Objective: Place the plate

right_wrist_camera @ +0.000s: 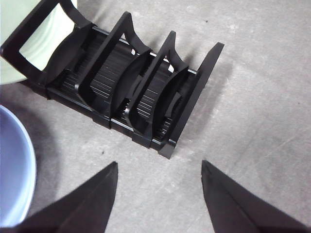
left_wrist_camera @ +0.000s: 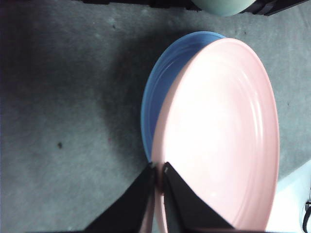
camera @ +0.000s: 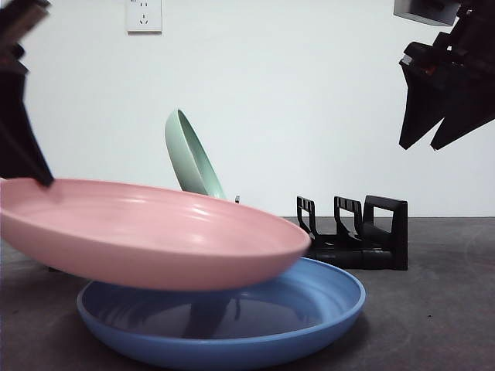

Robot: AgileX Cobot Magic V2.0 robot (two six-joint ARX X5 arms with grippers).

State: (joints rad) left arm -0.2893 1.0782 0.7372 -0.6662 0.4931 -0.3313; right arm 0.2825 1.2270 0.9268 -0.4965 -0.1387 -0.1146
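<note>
Item: pink plate point(left_wrist_camera: 221, 141), its rim pinched in my left gripper point(left_wrist_camera: 159, 168), extending away from the jaws above the blue plate point(left_wrist_camera: 167, 73). My right gripper point(right_wrist_camera: 159, 167) hangs spread above the black rack point(right_wrist_camera: 121, 82).

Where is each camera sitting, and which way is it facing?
Front view: low at table height, looking level across at the pink plate, blue plate and rack; dark arms show at both top corners.
Left wrist view: looks down past the left end effector, shut on the pink plate's rim.
Right wrist view: looks down on the rack between the open right end effector.
Shared: all three show the blue plate and green plate.
</note>
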